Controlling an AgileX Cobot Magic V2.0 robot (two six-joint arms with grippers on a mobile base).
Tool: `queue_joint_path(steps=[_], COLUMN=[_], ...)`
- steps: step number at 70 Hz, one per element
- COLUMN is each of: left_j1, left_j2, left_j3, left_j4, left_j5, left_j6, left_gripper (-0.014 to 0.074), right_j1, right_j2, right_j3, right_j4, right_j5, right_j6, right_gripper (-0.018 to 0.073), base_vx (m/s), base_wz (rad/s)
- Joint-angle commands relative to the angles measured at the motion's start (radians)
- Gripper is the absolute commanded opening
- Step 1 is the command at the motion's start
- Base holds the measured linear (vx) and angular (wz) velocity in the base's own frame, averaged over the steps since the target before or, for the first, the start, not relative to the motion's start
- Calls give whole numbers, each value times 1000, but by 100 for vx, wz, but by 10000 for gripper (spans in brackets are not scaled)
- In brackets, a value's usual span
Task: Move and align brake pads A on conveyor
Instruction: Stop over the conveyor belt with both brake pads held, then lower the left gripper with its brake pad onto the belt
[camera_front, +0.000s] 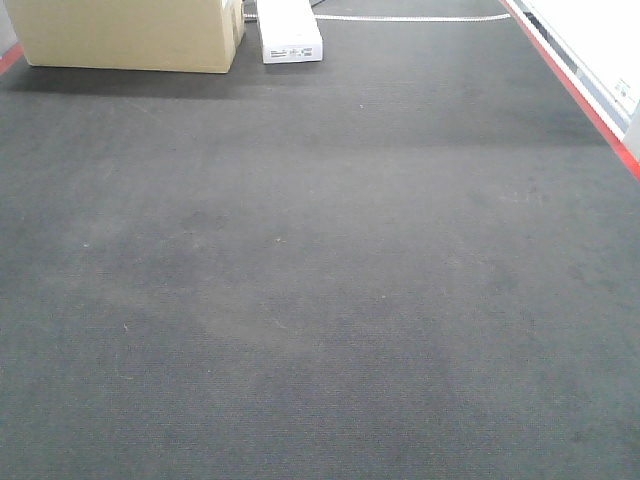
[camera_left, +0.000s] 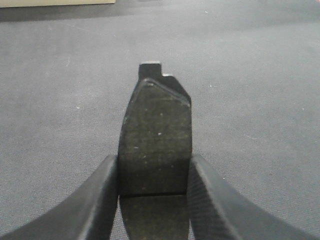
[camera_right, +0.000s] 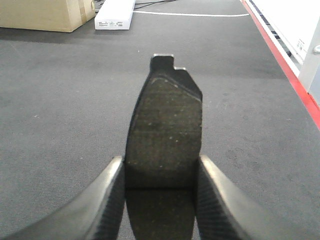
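Between the fingers of the left gripper (camera_left: 154, 160) one brake pad (camera_left: 156, 130) is being clamped across its short width, and a second brake pad (camera_right: 165, 125) is being pinched the same way by the right gripper (camera_right: 161, 160). Both are apparently being carried a bit above the conveyor (camera_front: 320, 300) rather than resting on it, though the gap is hard to judge. Each pad's long axis is being pointed straight out from its wrist, toward the cardboard box (camera_front: 130, 35) end of the belt, with the tabbed end being kept farthest from the jaws. Nothing is being shown lying on the belt short of the box in the front view, so no row is being built there yet to line up against. Going by the wrist views, both pads are being aimed a little right of the box, the right one further right. So the set-down is probably being decided by one thing — both long axes being kept parallel and box-ward, side by side.
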Motion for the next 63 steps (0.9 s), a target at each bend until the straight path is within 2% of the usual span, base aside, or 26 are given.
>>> queue_joint_path(steps=[1, 20, 27, 42, 53, 63], left_j1=[-2, -2, -2, -2, -2, -2], left_j2=[5, 10, 54, 281, 500, 686], left_j3=[-31, -31, -41, -138, -259, -382], left_j4=[-10, -11, 2, 154, 252, 260], left_j5=[-97, -79, -77, -17, 78, 124], left_j6=[-4, -4, -48, -258, -308, -318], left_gripper=[-6, -6, -6, 0, 4, 8], right_j1=[-7, -7, -7, -7, -7, -7], right_j2=[10, 10, 10, 10, 10, 10], right_j3=[-33, -33, -33, -33, -33, -33], right_j4=[-3, -3, -3, -3, -3, -3], right_j5=[-95, -95, -95, -95, -95, -95], right_j6=[-7, -7, -7, -7, -7, -7], right_gripper=[-10, -10, -10, -10, -10, -10], base_vx=[0, 0, 0, 0, 0, 0], base_wz=[0, 0, 0, 0, 0, 0])
